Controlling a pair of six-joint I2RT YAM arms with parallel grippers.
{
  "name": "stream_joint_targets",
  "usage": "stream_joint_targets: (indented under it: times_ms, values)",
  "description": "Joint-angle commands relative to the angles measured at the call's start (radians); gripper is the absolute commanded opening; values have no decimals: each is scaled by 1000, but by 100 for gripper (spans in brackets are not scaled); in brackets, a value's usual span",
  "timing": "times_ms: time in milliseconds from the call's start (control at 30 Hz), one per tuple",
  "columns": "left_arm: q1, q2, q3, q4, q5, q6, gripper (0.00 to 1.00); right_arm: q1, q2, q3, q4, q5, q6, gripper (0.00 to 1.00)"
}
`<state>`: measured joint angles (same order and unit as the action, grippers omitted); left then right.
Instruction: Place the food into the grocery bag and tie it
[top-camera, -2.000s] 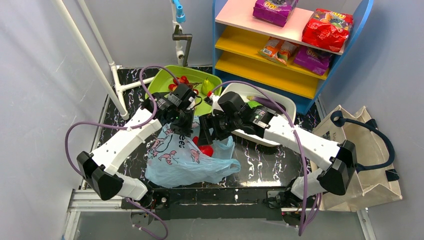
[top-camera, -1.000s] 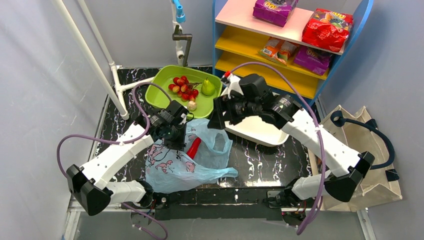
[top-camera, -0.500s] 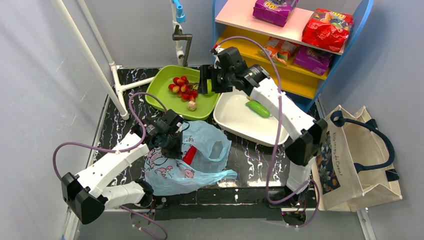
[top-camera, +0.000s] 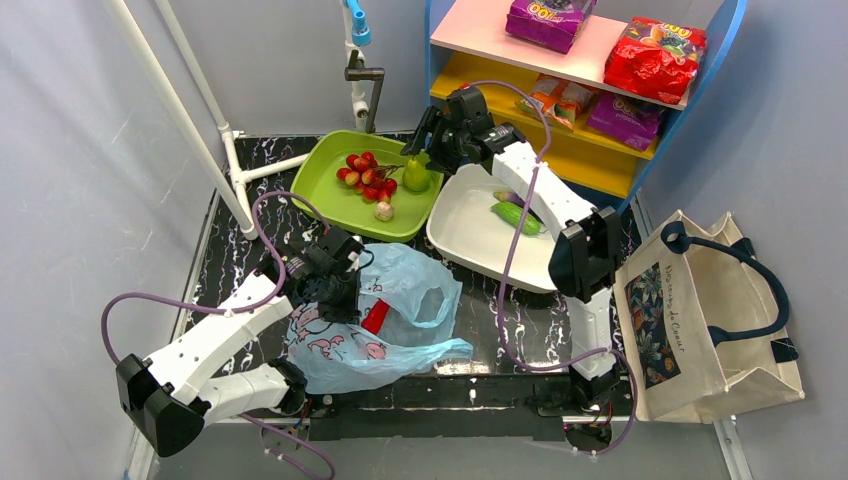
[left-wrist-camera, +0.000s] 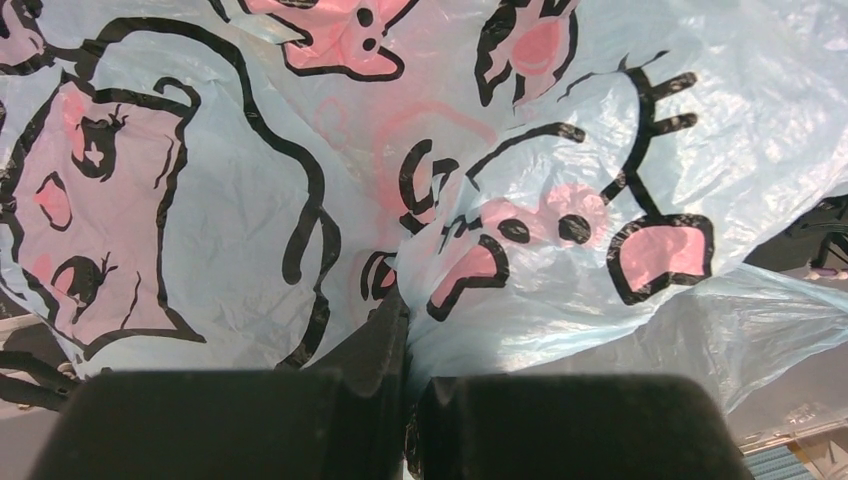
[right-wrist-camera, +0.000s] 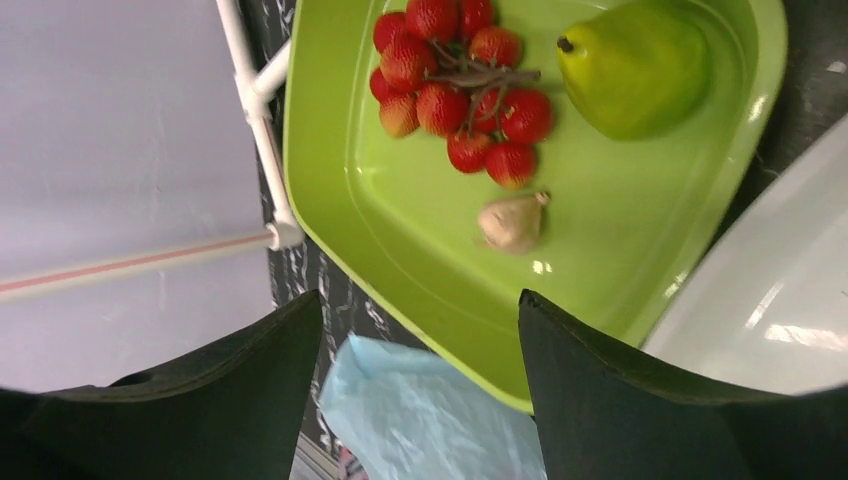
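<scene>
The long red pepper (top-camera: 376, 317) is seen lodged in the grocery bag (top-camera: 410, 300), whose film is pinched in the closed jaws of the left gripper (left-wrist-camera: 403, 318), and the right gripper (right-wrist-camera: 418, 300) is now swung away, jaws wide, over the pear on the green tray (right-wrist-camera: 640, 230), probably to be fetched next.

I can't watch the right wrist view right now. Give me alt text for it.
The open right tool hangs over a green tray, holding nothing. On the tray lie a cluster of red berries, a green pear and a small garlic bulb. A corner of the light-blue grocery bag shows below, a white tray at right.
</scene>
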<state>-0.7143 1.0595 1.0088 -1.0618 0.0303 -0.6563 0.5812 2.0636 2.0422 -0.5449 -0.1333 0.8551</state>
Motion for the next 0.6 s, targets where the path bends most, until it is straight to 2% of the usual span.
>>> stream_joint_targets:
  times_ms: [0, 167, 567]
  values:
    - [7, -12, 13, -63, -51, 27, 0, 1, 87, 67, 140, -25, 140, 78]
    - [8, -1, 23, -78, -62, 52, 0, -1, 174, 101, 209, 0, 226, 75]
    - [8, 51, 49, -87, -67, 110, 0, 6, 287, 105, 348, 184, 386, 74]
